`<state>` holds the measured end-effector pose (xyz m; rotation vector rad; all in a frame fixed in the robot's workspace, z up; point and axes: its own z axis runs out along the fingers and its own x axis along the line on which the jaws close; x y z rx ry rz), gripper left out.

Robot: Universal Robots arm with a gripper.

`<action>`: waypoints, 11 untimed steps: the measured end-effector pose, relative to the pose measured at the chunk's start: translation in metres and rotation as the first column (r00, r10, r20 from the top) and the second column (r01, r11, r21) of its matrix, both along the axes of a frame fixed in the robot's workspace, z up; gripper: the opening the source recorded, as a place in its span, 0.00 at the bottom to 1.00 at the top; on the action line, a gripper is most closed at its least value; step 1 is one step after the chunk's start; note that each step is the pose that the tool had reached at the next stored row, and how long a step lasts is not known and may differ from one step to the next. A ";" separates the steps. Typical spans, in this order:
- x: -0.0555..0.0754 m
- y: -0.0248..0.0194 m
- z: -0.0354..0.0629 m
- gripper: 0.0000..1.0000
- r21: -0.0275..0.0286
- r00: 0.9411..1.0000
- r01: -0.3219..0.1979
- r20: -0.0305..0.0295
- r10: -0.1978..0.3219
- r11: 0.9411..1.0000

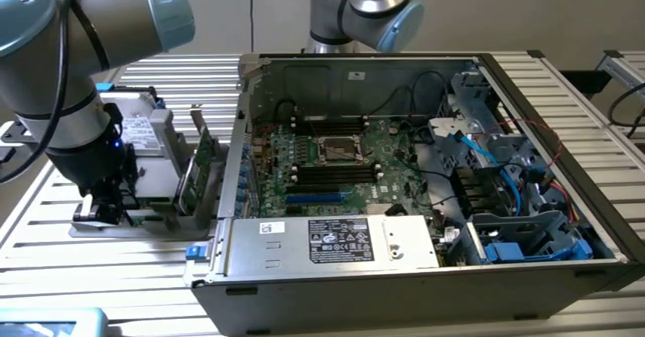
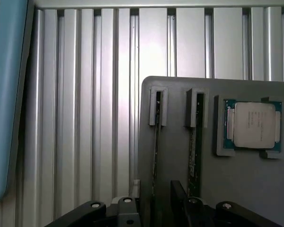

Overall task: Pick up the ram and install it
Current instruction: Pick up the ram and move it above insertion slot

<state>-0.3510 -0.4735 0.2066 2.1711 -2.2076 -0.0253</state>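
A: What's the biggest thing here?
B: The slatted aluminium counter (image 1: 101, 276). On it lies an open grey steel computer case (image 1: 403, 299), filling the exterior view from the centre out toward three o'clock.
A: And the machine?
B: The grey and pale-blue robot arm (image 1: 60, 88) stands at nine o'clock of the case, reaching down. Inside the case a green motherboard (image 1: 383, 144) lies flat, with a silver boxed power supply (image 1: 322, 240) at its six o'clock and long black slots (image 1: 333, 172) near its middle.
A: What's under the arm?
B: A flat grey holder block (image 1: 151, 224), on the counter just beside the case. A tall green expansion card (image 1: 205, 156) stands upright on the block's three o'clock side.
A: The hand?
B: The black hand (image 1: 101, 205) hangs low over the block. Its fingers (image 2: 180, 201) are spread apart and clamp nothing.
A: Where's the ram?
B: The ram (image 2: 156, 151), a thin green stick seen edge-on, stands in a narrow slot of the block, in line with the gap between the fingers. Whether they touch it I cannot tell. A second stick (image 2: 194, 156) stands in the neighbouring slot, and a square silver processor (image 2: 253, 125) lies in a recess beside that.
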 end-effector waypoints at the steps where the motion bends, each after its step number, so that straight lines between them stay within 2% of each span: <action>1: 0.000 0.0007 -0.0006 0.38 0.000 1.000 0.000 0.000 0.000 1.000; 11: 0.000 0.0012 -0.0054 0.38 0.000 1.000 0.000 -0.001 0.000 1.000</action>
